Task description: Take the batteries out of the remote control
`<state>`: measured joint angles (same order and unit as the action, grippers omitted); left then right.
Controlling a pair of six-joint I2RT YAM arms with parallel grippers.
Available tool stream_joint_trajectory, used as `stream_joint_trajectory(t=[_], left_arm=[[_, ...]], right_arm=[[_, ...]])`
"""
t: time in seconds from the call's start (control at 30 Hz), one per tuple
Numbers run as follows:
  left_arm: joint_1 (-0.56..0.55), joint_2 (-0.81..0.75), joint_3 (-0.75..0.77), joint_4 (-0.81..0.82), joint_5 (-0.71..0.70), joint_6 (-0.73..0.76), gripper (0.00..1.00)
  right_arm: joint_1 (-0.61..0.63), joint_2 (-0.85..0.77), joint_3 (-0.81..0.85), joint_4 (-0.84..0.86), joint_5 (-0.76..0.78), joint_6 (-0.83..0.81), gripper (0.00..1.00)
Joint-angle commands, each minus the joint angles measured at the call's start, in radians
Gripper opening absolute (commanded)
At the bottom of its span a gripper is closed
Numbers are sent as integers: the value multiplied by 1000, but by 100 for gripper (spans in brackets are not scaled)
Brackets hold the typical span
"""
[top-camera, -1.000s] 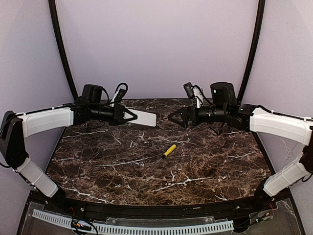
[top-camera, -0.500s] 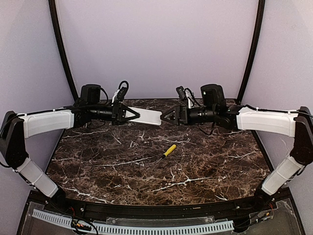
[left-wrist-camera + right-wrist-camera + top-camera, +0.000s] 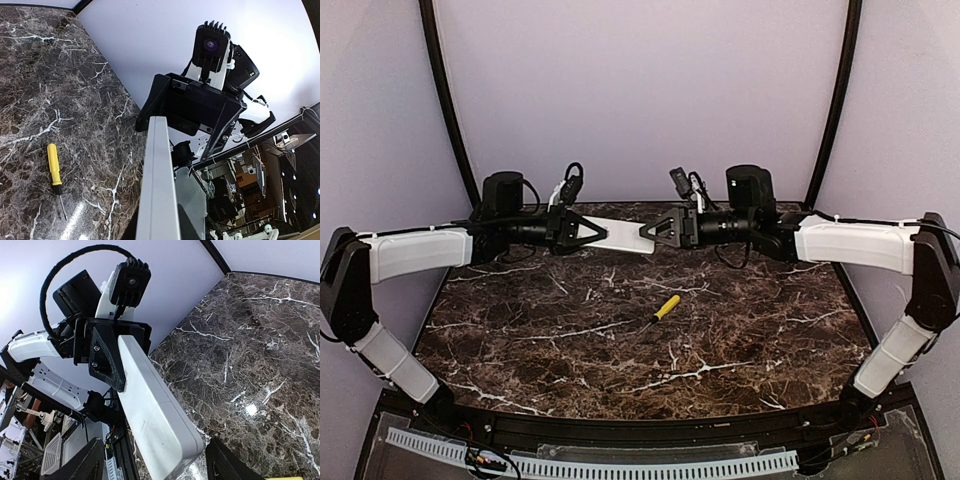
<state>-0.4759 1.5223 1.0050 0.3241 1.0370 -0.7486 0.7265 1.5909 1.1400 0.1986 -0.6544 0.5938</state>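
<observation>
The slim white remote control (image 3: 623, 236) hangs in the air over the back of the table, with my left gripper (image 3: 590, 233) shut on its left end. My right gripper (image 3: 654, 229) is open, its two black fingers straddling the remote's free right end. In the right wrist view the remote control (image 3: 150, 410) shows its plain white back, with a wide gap to the left finger and almost none to the right one. The left wrist view looks edge-on along the remote control (image 3: 157, 180) toward the right gripper (image 3: 192, 107). The batteries are hidden.
A yellow-handled screwdriver (image 3: 666, 307) lies on the dark marble table (image 3: 570, 350) near its middle, below the remote; it also shows as the screwdriver (image 3: 54, 165) in the left wrist view. Curved black posts and pale walls enclose the back.
My right arm has reached left until its fingers came around the remote's free end, and its jaws have narrowed. My left gripper has shifted the remote slightly right.
</observation>
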Motion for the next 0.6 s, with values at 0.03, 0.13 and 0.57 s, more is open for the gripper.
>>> stream_joint_trajectory(t=[0.03,0.13,0.57], left_arm=[[-17,-27,-13,56,38,-8,0],[-23,-27,-10,43,36,1,0],[-30,-23,-11,28,20,11,0]], right_arm=[[9,34,27,56,-42,19,65],[10,41,29,66,-48,24,62],[17,55,23,78,-67,30,46]])
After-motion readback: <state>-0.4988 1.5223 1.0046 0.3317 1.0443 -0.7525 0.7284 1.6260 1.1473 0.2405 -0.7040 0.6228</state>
